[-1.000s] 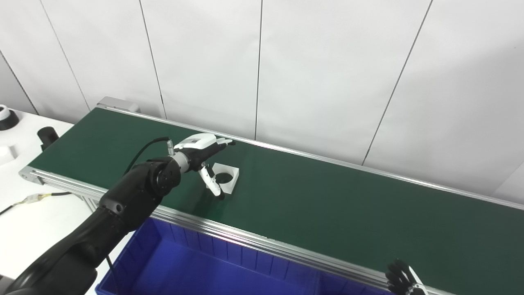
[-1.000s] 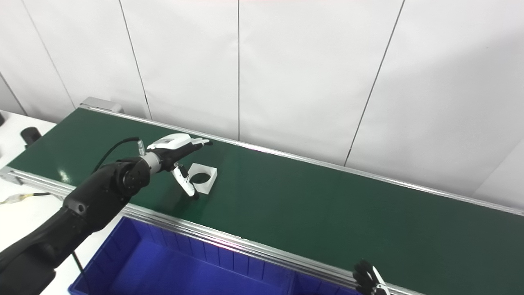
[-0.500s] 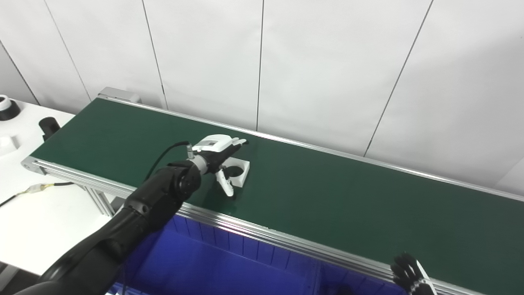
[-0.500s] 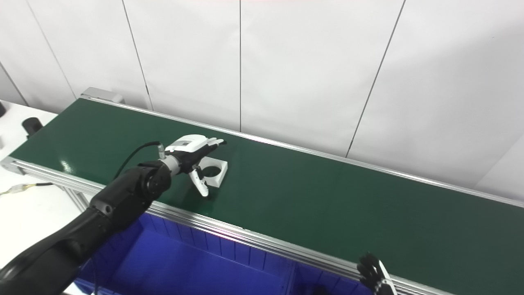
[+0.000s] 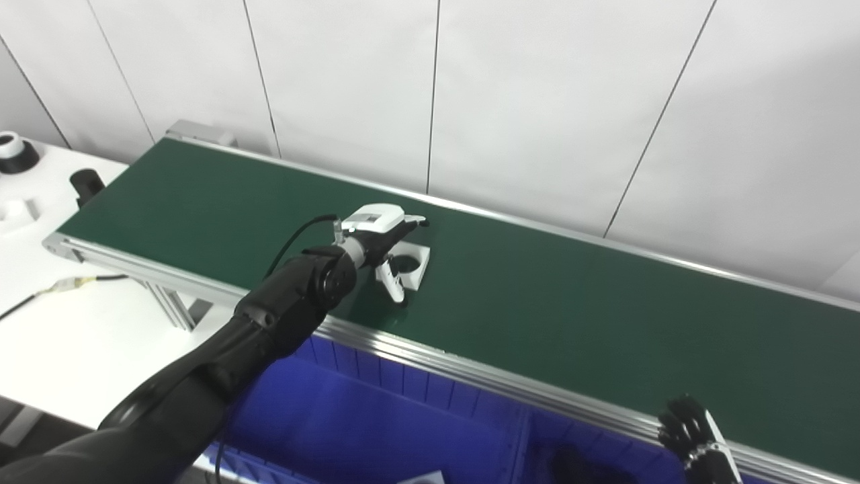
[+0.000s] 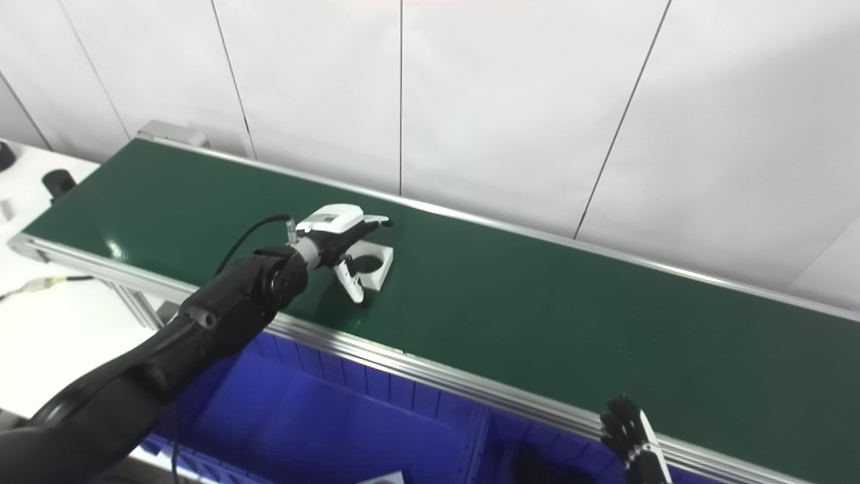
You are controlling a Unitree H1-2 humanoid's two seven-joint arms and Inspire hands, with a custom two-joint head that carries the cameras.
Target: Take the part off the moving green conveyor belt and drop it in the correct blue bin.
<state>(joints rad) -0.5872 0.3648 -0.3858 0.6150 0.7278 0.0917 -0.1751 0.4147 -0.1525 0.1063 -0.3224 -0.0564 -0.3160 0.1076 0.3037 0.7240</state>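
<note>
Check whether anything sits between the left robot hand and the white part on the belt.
Nothing visible does. The left robot hand is already at the white square part, thumb down its near side, fingers above it.

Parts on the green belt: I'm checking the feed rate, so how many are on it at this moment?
1. A white square part with a round hole lies on the belt at the left hand; none elsewhere on its visible stretch.

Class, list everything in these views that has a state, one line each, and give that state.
White square part: flat on the belt, round hole facing up, not lifted.
Left hand: open, fingers over the part, thumb down on its near side.
Right hand: at the belt's near rail, holding nothing; open or shut unclear.
Green conveyor belt: carries only the part.
Blue bin: open-topped, below the near rail.
</note>
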